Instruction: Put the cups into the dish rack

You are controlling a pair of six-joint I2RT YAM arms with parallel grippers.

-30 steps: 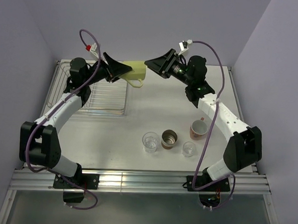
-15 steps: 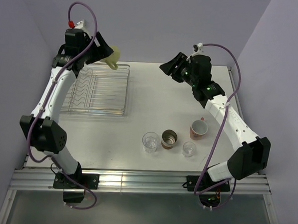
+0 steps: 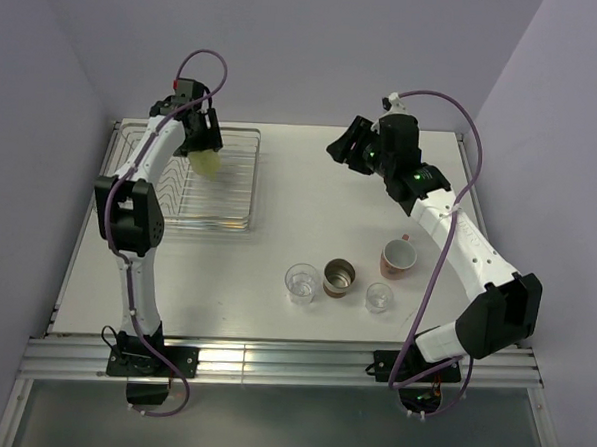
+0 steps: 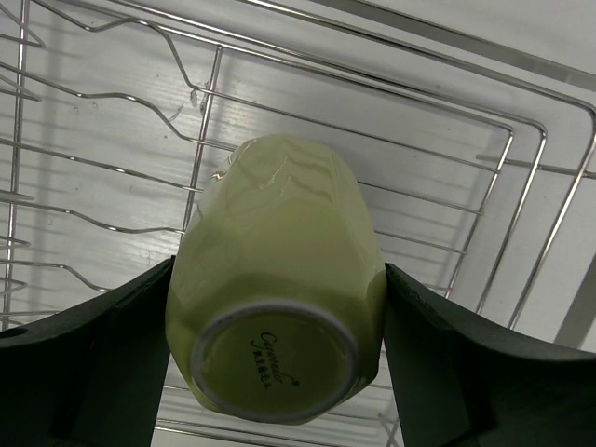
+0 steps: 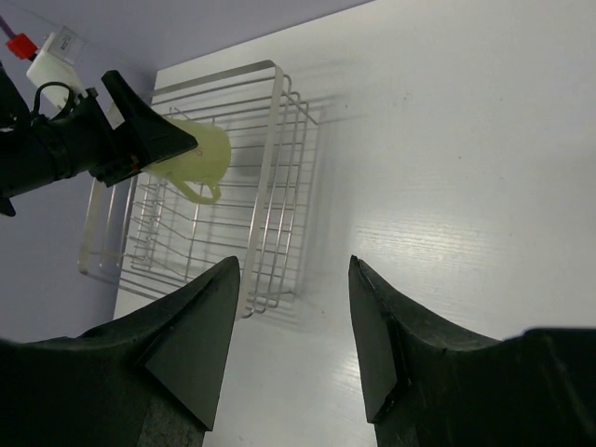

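Observation:
My left gripper point(image 3: 204, 146) is shut on the pale yellow mug point(image 3: 207, 164) and holds it over the back of the wire dish rack point(image 3: 252, 186). In the left wrist view the mug point(image 4: 279, 279) shows its base to the camera and its mouth points down at the rack wires point(image 4: 521, 177). My right gripper point(image 3: 344, 148) is open and empty, raised above the table's back middle. The salmon-pink mug point(image 3: 398, 257), the brown metallic cup point(image 3: 340, 278) and two clear tumblers point(image 3: 300, 282) point(image 3: 379, 297) stand on the table near the front.
In the right wrist view, the rack point(image 5: 270, 168) lies left of my open right gripper point(image 5: 293, 270), with the yellow mug point(image 5: 191, 154) above it. Purple walls close in the table's back and sides.
My left arm has swung the yellow mug from beside the rack's right end to over the rack and turned it mouth down. My right gripper has pulled back slightly to the right.

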